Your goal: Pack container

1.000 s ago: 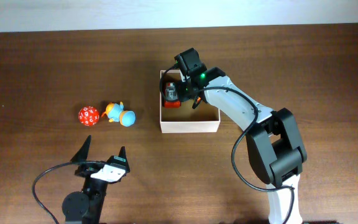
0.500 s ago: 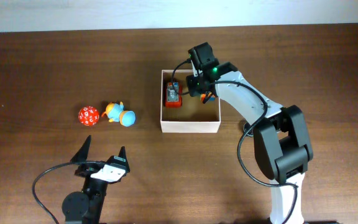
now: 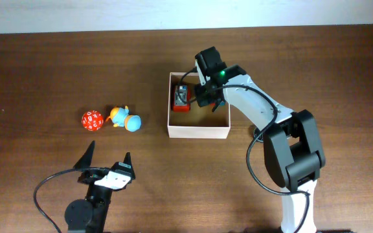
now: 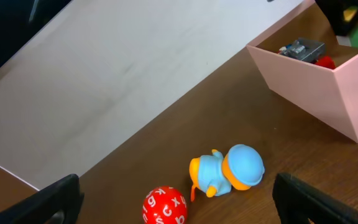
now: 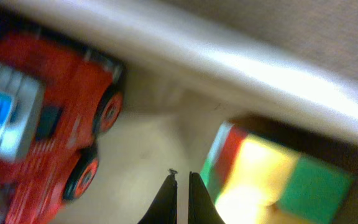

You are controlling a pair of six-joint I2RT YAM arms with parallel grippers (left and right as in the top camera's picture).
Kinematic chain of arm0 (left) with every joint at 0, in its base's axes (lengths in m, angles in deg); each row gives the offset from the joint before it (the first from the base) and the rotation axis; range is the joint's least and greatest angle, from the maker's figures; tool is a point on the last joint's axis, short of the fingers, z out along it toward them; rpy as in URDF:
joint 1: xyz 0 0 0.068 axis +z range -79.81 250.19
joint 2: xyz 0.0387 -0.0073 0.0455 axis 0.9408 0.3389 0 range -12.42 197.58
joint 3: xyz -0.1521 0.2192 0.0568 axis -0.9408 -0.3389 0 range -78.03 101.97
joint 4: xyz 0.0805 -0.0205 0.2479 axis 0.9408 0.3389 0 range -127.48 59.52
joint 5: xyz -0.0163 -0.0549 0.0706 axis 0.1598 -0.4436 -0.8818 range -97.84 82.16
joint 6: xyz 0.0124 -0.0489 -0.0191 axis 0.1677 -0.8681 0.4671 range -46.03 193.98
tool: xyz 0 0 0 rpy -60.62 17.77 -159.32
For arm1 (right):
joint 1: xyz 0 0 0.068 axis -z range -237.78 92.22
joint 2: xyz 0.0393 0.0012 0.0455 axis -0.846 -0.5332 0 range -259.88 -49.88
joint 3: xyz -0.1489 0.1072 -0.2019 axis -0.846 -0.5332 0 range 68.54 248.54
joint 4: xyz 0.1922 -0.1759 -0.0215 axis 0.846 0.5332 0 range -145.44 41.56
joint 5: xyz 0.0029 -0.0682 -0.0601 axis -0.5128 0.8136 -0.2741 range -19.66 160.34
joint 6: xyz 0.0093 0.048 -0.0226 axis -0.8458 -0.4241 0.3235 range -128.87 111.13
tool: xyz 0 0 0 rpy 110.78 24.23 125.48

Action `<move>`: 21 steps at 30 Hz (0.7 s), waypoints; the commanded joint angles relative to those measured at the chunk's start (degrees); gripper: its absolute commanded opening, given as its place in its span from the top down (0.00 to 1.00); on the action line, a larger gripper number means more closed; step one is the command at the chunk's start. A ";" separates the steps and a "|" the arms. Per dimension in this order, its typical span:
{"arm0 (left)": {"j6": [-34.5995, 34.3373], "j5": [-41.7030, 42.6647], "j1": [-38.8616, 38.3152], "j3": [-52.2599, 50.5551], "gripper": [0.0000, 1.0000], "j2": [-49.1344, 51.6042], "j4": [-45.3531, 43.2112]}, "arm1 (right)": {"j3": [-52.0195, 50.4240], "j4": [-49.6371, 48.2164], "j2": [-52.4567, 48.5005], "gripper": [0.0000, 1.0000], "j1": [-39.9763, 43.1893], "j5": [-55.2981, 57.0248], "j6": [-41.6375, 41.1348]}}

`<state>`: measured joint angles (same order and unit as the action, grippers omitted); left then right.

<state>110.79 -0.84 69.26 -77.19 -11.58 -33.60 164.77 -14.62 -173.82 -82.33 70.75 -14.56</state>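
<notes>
Jaws of the left gripper are standing fully spread and grasping nothing, with this gripper hovering above the near part of the dark brown wooden table. Just beyond it, a red round ball with white characters is lying on the table, and a small blue and orange duck-like figure is lying just beside it on its right. Farther back and to the right, apart from these two toys, the square shallow container with white outer walls and a tan inside is sitting open-topped on the table. A red toy truck with a grey top is lying inside it along the left wall, and a block of green, yellow and red faces is resting toward the far right part of the same interior. The right gripper is reaching down into the container, its jaws pressed together on nothing, their tips hanging over the tan floor between the truck and the block.
</notes>
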 commanded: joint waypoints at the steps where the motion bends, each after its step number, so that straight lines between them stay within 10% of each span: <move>1: -0.35 -0.44 0.35 -0.33 0.01 -0.55 0.07 | 1.31 2.29 0.26 0.96 -1.51 -2.58 1.03; 21: -0.35 -0.44 0.35 -0.33 0.01 -0.55 0.09 | 1.29 9.99 0.24 0.96 -2.34 3.82 2.54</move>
<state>110.77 -0.84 69.26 -77.19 -11.58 -33.60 164.77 -4.96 -173.82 -84.56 70.48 -12.68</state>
